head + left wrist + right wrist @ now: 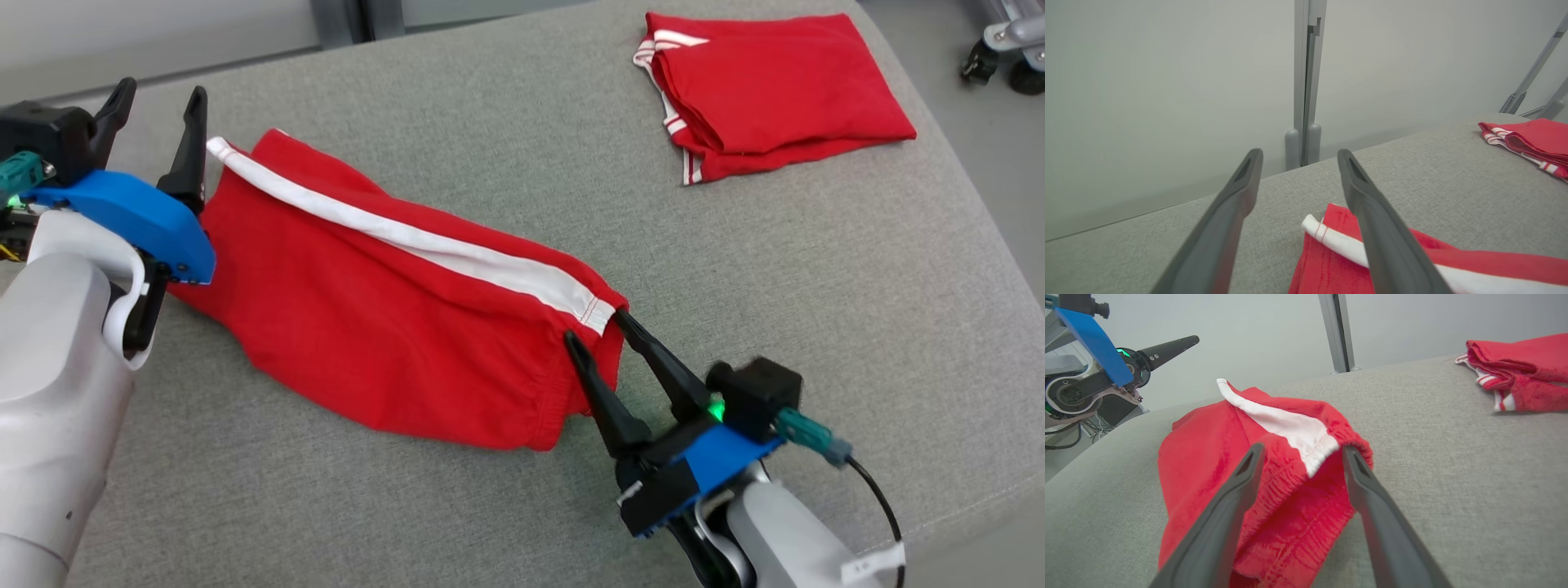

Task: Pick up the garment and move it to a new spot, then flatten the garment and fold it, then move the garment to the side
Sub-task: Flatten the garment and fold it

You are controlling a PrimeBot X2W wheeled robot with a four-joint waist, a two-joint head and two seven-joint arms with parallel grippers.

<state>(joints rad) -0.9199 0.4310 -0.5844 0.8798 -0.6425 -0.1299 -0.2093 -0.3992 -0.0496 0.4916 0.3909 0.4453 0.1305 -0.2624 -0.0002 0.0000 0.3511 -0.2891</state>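
Red garment [384, 327] spans left hand [161, 91] to right hand [597, 328].

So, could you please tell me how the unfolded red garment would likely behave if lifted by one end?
The red garment will probably be floppy: it lies creased and sagging, so it should drape and hang. It looks like thin cloth, likely light for its size. Pushed across the woven grey surface, it would probably bunch rather than slide.
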